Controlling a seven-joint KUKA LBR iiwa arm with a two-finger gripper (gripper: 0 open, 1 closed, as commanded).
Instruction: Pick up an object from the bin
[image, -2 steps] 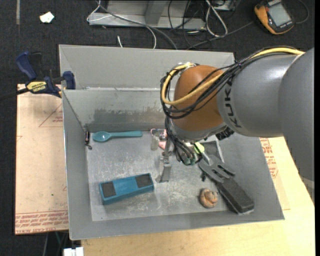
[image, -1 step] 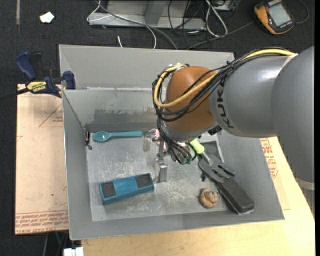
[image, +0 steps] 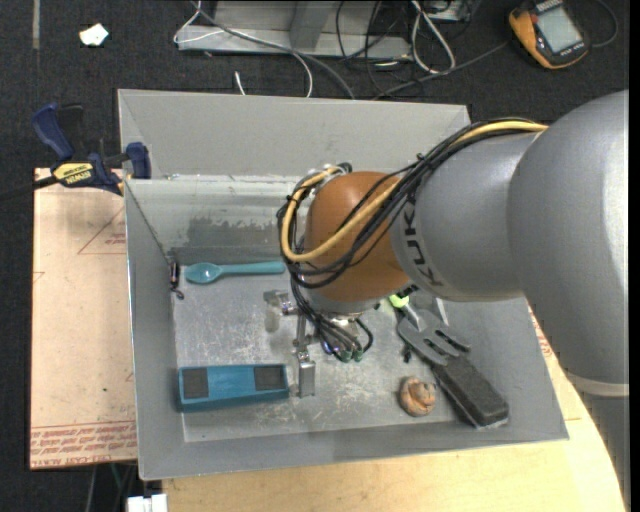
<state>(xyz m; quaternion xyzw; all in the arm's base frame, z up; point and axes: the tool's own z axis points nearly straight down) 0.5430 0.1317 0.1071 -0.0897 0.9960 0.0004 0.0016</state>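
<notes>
1. A blue rectangular block (image: 232, 385) lies flat at the lower left of the bin (image: 150, 300) floor.
2. The hand (image: 302, 365) hangs low just beside the block's right end; I cannot tell whether it is open or closed, and nothing is seen gripped.
3. A teal spoon (image: 230, 270) lies near the back wall.
4. To the right sit a brown rounded lump (image: 418, 395) and a dark fork-like utensil (image: 455, 375).

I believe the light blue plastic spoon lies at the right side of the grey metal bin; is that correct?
Not quite: the camera view shows the light blue plastic spoon at the left side of the grey metal bin.
</notes>
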